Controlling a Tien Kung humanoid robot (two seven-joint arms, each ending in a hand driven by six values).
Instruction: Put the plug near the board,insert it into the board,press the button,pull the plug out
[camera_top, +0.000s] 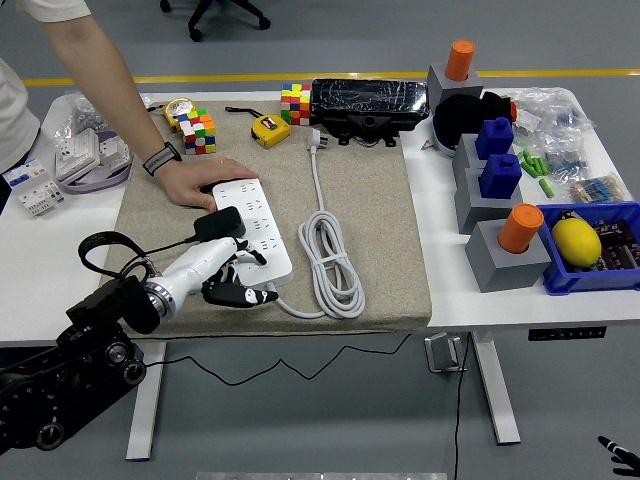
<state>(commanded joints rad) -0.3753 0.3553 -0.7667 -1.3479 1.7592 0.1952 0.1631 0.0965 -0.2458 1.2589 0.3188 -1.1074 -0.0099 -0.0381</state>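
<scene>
A: A white tabletop (450, 280) carries a beige mat (370, 230), and on the mat lies the white power board (252, 228) with its own grey-white cable (330, 260) coiled to the right.

B: And the person?

A: A person's hand (192, 181), wrist in a dark band, presses flat on the board's far end, apparently steadying it.

B: The robot?

A: The left robot hand (222, 268) reaches in from the lower left, black fingers (238, 292) curled around the black plug (219, 222). The plug sits at the board's left edge, over or touching its sockets; whether the pins are seated cannot be told from this view. A black cord loops back from it toward the arm. The right arm shows only as a dark tip at the bottom right corner, its state unreadable.

B: Where could this go wrong?

A: My read: if the pins are misaligned, pushing down would shove or tilt the board rather than seat the plug, which is likely why the person pins it. The trailing cord could drag the plug sideways. The fingers also crowd the board's near end, so a stray one might hit the button early or pinch the person's hand.
</scene>
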